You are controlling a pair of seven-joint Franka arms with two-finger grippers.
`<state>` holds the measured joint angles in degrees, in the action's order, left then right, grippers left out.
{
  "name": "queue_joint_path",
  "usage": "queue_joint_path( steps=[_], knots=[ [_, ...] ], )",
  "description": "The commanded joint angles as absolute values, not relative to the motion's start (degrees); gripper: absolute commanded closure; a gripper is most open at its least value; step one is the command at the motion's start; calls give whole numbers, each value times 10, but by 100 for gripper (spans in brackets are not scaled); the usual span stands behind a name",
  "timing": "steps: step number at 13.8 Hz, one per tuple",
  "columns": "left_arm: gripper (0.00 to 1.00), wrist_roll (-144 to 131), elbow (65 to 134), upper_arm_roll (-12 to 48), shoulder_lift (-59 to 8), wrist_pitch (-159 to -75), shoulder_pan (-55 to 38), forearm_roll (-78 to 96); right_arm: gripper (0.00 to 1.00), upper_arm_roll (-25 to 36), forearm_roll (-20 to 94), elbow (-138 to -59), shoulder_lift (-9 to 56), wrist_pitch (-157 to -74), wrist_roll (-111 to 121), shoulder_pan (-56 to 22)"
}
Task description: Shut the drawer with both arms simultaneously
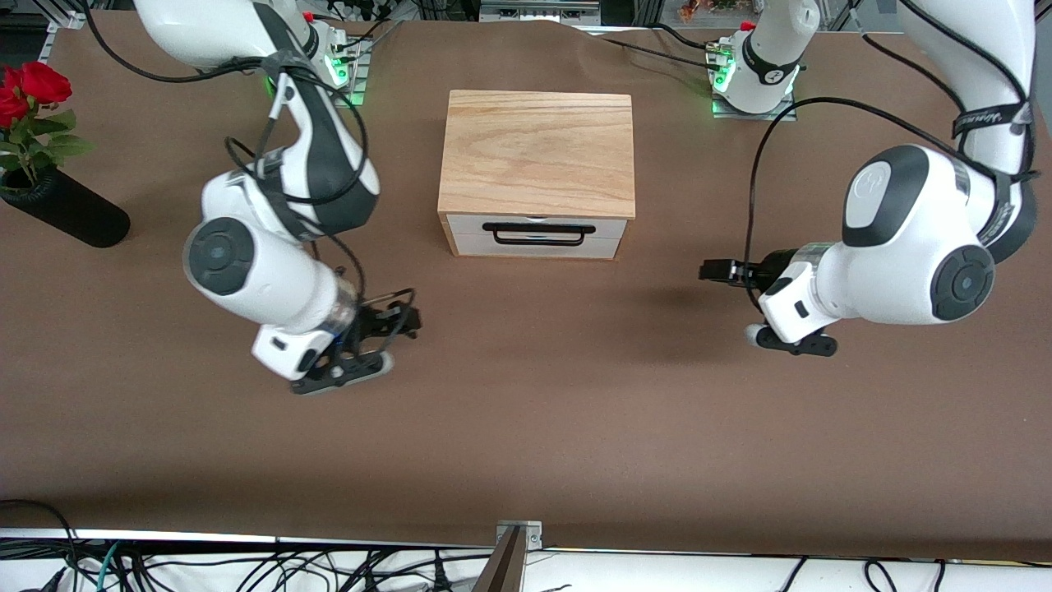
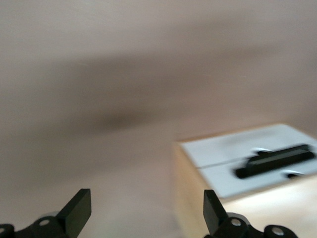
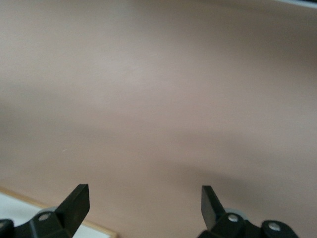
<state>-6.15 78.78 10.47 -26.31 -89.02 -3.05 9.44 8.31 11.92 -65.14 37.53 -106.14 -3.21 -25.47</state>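
The small light-wood box (image 1: 537,152) stands mid-table. Its drawer's white front panel (image 1: 468,228) with the black bar handle (image 1: 538,234) sits flush with the box front; no tray sticks out. My left gripper (image 1: 713,271) is open and empty, high over the cloth beside the box toward the left arm's end, apart from it. Its wrist view (image 2: 147,203) shows the white panel (image 2: 223,151) and handle (image 2: 275,161). My right gripper (image 1: 401,322) is open and empty over the cloth toward the right arm's end, also apart. Its wrist view (image 3: 144,201) shows a white, wood-edged corner (image 3: 20,210).
A black vase (image 1: 70,212) with red roses (image 1: 29,90) stands at the right arm's end of the table. Brown cloth (image 1: 526,427) covers the table. The table's front edge (image 1: 246,538) runs along the bottom, with cables below it.
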Motion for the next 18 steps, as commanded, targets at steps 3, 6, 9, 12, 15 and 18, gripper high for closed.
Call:
queue_joint_path(
  steps=[3,6,9,12,15,18],
  knots=[
    [0,-54,735,99,-233,-887,-22,-32,0,179,110,-650,317,-976,-25,-256],
    [0,-55,718,83,-207,-899,-6,-38,0,210,97,-650,295,-968,-24,-258],
    [0,-54,887,63,-85,-1006,-8,-39,0,189,14,-683,231,-973,-25,-240],
    [0,-57,960,63,-19,-1035,-19,-40,0,82,-8,-759,137,-970,-29,-132],
    [0,-55,948,55,-20,-986,-19,-38,0,59,-11,-837,84,-977,-26,-83],
    [0,-52,944,54,-25,-966,-5,-29,0,29,-11,-853,74,-973,-25,-61]
  ],
)
